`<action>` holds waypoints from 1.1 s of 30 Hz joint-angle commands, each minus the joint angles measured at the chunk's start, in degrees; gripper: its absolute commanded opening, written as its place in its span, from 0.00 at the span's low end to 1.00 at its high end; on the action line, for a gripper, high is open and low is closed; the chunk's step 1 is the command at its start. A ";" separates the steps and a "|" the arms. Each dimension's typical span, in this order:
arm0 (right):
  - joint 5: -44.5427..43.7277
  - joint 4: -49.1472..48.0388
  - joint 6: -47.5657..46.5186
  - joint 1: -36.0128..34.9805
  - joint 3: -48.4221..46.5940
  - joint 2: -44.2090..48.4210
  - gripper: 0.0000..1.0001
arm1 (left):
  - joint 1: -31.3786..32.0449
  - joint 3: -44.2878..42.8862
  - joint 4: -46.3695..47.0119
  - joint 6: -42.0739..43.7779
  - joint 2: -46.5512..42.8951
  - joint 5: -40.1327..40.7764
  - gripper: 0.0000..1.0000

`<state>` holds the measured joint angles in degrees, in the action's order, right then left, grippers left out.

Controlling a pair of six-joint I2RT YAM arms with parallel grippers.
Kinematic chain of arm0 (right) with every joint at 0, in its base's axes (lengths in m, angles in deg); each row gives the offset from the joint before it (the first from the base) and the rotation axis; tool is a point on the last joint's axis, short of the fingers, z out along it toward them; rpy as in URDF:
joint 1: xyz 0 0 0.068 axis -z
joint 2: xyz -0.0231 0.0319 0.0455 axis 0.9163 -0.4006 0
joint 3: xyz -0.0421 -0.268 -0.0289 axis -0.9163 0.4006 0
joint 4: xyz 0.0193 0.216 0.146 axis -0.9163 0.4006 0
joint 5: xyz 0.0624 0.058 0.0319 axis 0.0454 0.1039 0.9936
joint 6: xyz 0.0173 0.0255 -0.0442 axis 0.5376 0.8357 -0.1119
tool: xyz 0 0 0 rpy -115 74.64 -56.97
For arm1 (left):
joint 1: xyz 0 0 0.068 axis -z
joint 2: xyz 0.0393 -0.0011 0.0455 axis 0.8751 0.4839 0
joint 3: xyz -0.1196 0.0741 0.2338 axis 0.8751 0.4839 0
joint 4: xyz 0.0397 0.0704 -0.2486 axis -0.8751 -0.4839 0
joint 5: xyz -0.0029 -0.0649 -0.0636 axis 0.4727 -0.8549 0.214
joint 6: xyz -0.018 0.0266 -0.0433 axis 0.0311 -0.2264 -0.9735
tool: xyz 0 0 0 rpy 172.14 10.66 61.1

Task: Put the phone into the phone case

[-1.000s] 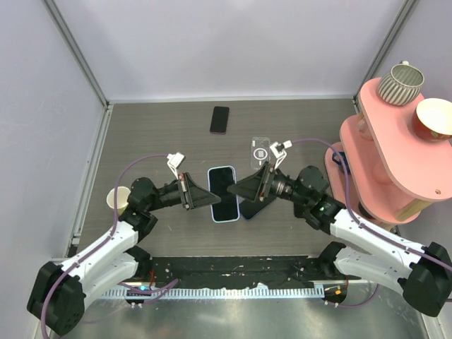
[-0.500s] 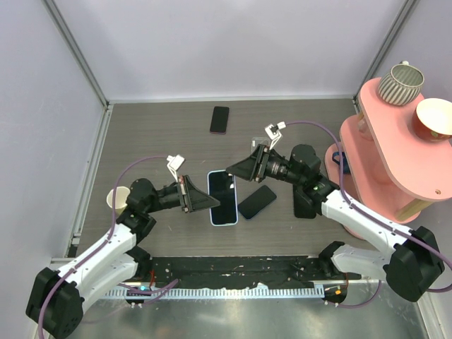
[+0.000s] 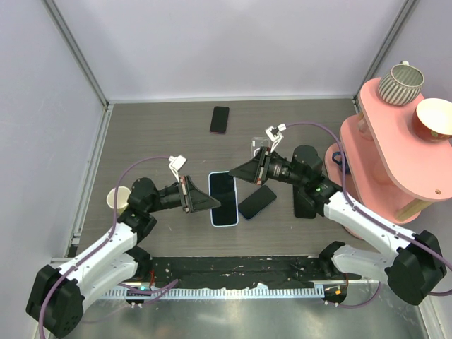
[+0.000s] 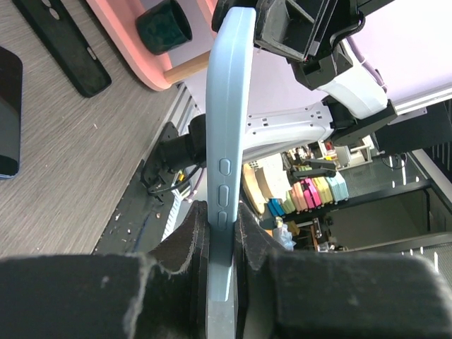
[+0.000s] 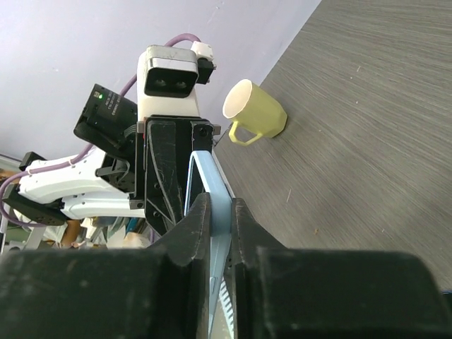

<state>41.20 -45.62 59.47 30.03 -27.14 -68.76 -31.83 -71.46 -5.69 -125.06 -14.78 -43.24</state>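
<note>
The all-black phone (image 3: 256, 202) lies flat on the table, held by neither gripper; its end shows in the left wrist view (image 4: 7, 113). The clear phone case (image 3: 257, 146) lies behind it, partly hidden by my right wrist. A phone with a light-blue rim (image 3: 222, 198) is gripped from both sides. My left gripper (image 3: 211, 203) is shut on its left edge (image 4: 229, 141), the jaws (image 4: 222, 226) pressed against it. My right gripper (image 3: 237, 173) is shut on its far right edge (image 5: 212, 187), pinching it (image 5: 220, 212).
A black phone with a pinkish rim (image 3: 219, 119) lies at the back. A black case (image 3: 305, 205) lies under my right arm. A yellow cup (image 3: 115, 198) stands at the left. A pink two-tier shelf (image 3: 381, 141) with cups fills the right side.
My right gripper shifted slightly to the light-blue phone's far edge and shut on it. The left gripper kept its hold.
</note>
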 commanded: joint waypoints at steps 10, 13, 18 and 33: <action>-4.25 11.51 -12.85 -0.38 -4.54 2.10 0.08 | 0.03 -5.87 -10.59 4.83 2.57 3.14 0.00; -4.17 13.63 -12.95 -0.38 -5.25 2.27 0.18 | 0.03 -6.05 -10.60 5.45 3.09 3.23 0.00; -10.39 16.17 -8.04 -0.20 -3.93 4.02 0.66 | 0.03 -5.96 -10.24 5.89 3.53 3.58 0.00; -18.94 24.35 -9.52 -0.20 -1.20 9.74 0.76 | -2.07 -23.09 -47.92 29.42 21.78 16.41 0.00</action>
<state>24.76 -22.04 51.80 29.94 -28.63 -61.44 -32.35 -88.44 -43.24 -103.68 0.09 -30.89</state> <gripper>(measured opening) 0.757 0.151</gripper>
